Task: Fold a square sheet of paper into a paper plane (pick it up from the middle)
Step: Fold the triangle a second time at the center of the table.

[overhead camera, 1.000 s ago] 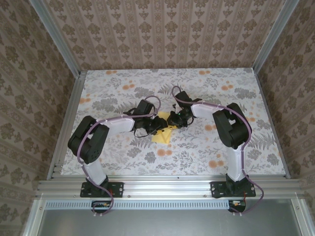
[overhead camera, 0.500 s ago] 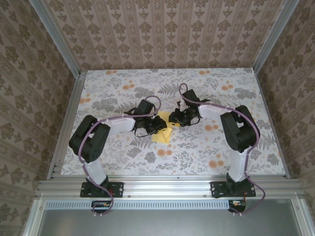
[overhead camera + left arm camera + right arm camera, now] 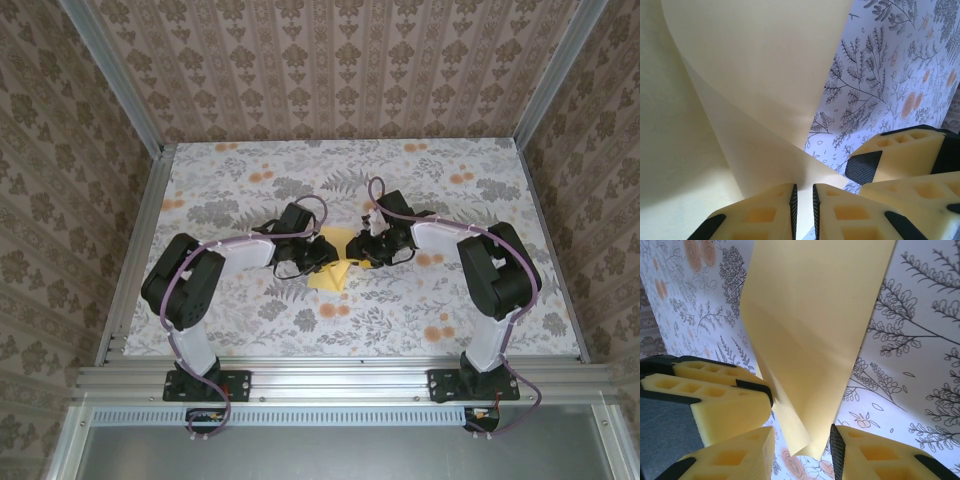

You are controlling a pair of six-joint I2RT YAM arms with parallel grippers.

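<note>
1. Square sheet of paper (image 3: 330,272): lies mid-desk (image 3: 420,300) between the two hands, partly folded, one flap standing up off the floral surface. Sits about where it did a second ago.
2. Right hand (image 3: 802,460): has drawn back slightly to the right since the earlier frame, with the elbow swung well outward. Fingers (image 3: 875,457) now spread, the sheet's lower corner hanging between them. Contact with either pad hard to judge.
3. Left hand (image 3: 803,210): barely shifted from before. Pads (image 3: 760,215) pressed almost together, not gripping the sheet.
4. From above: fingertips of both hands masked by the wrists and purple cables (image 3: 300,205). Part of the sheet covered too, leaving much of it in sight.
5. Left wrist view: sheet cut off at the top and left edges, crease lines soft and hard to trace. Right hand's fingers (image 3: 900,155) close by at lower right.
</note>
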